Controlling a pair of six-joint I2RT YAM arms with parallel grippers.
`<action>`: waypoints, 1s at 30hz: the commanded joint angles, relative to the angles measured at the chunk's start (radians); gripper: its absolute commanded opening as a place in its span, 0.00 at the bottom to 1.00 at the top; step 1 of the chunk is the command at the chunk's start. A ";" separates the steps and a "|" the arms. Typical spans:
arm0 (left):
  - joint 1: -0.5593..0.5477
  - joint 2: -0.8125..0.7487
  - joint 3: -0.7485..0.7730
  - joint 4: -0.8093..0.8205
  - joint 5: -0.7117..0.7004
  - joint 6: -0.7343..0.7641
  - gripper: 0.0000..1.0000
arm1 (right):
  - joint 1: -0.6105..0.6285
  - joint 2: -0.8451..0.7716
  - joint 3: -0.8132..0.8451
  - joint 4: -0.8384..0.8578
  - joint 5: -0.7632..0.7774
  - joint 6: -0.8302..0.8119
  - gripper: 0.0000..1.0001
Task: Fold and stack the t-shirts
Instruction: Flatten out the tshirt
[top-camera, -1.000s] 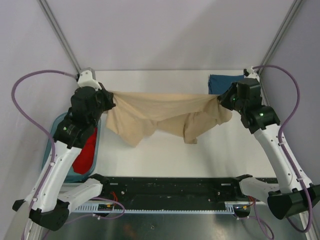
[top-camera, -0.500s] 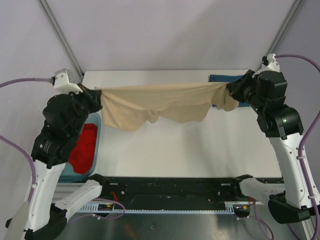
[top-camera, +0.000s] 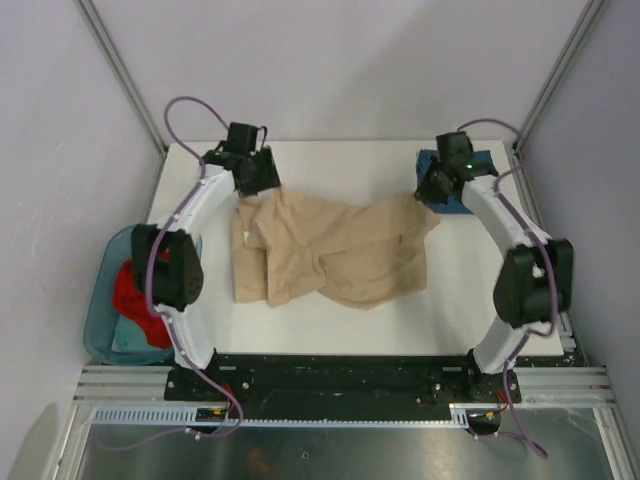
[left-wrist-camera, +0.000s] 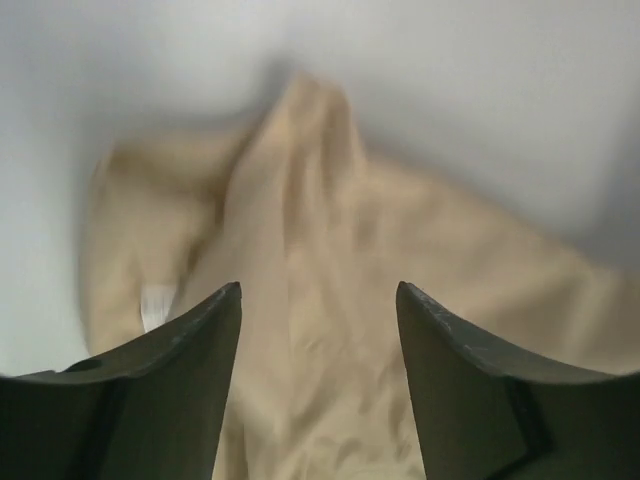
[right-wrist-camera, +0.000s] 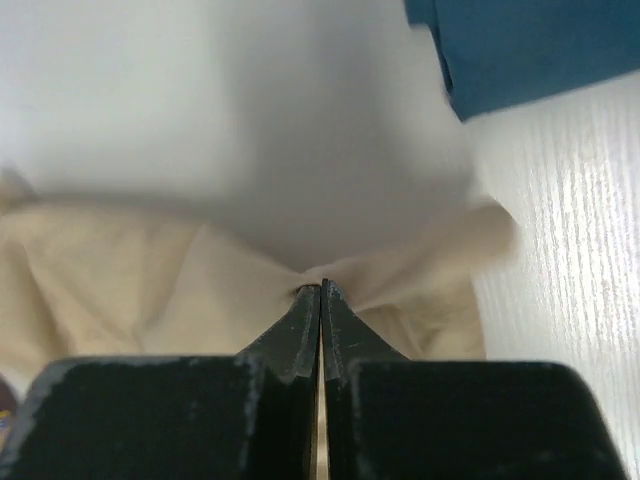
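Note:
The tan t-shirt (top-camera: 330, 250) lies rumpled across the white table. My left gripper (top-camera: 264, 188) hangs over its back left corner, open, with bare cloth showing between the fingers (left-wrist-camera: 318, 290). My right gripper (top-camera: 427, 195) is shut on the shirt's back right corner, a pinch of tan cloth (right-wrist-camera: 400, 280) gathered at its tips (right-wrist-camera: 320, 288). A folded dark teal-blue t-shirt (top-camera: 470, 168) lies at the back right, just behind the right gripper, and shows in the right wrist view (right-wrist-camera: 530, 45). A red t-shirt (top-camera: 128, 290) sits in a bin on the left.
A teal bin (top-camera: 100, 335) stands off the table's left edge, holding the red shirt. Slanted frame posts (top-camera: 120, 70) rise at both back corners. The black rail (top-camera: 340, 375) with the arm bases runs along the near edge.
Both arms reached out to the back of the table and lowered the tan shirt from stretched in the air onto the surface. The left gripper opened and let go of its corner.

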 joint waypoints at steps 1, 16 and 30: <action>-0.008 -0.061 -0.005 -0.041 0.096 0.009 0.73 | -0.005 0.127 -0.012 0.064 -0.011 0.003 0.00; -0.021 -0.260 -0.566 0.145 0.007 -0.102 0.47 | 0.005 0.203 -0.055 0.094 0.001 0.004 0.00; -0.068 -0.182 -0.650 0.178 -0.047 -0.106 0.42 | 0.000 0.189 -0.062 0.102 -0.016 -0.003 0.00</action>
